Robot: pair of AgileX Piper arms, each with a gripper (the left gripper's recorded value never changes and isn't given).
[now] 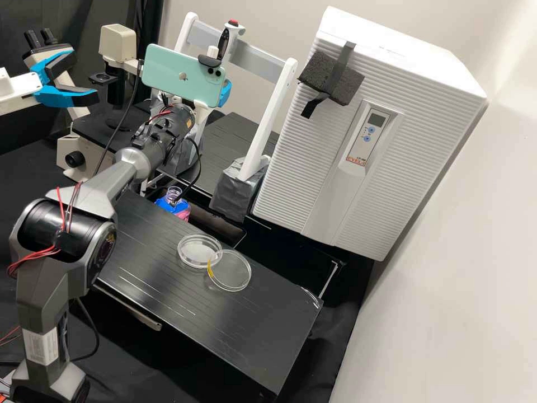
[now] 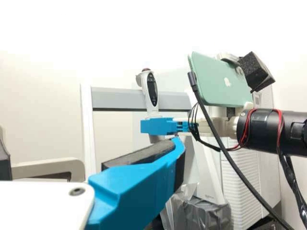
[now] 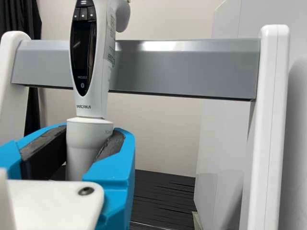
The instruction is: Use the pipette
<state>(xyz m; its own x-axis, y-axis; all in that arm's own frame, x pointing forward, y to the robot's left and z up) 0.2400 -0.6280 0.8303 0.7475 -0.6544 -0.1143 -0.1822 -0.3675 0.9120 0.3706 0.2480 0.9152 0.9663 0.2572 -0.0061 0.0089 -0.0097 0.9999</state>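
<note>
- High view: at the far left, your left gripper [image 1: 86,77] hangs in the air with its jaws spread, holding nothing.
- Further right, the pipette [image 3: 88,62] is held upright at the white rack [image 3: 192,67] at the far side of the bench. Your right gripper [image 3: 79,148] has its blue fingers on either side of the pipette's lower barrel, pads apparently pressed onto it.
- The step in hand looks like the return; the pipette is about to be released on the rack.
- Next move: lower it to hook it on the crossbar, keeping it upright, then let go.
- Nearer you, two clear dishes [image 1: 199,249] lie touching on the black tray [image 1: 268,330].
</note>
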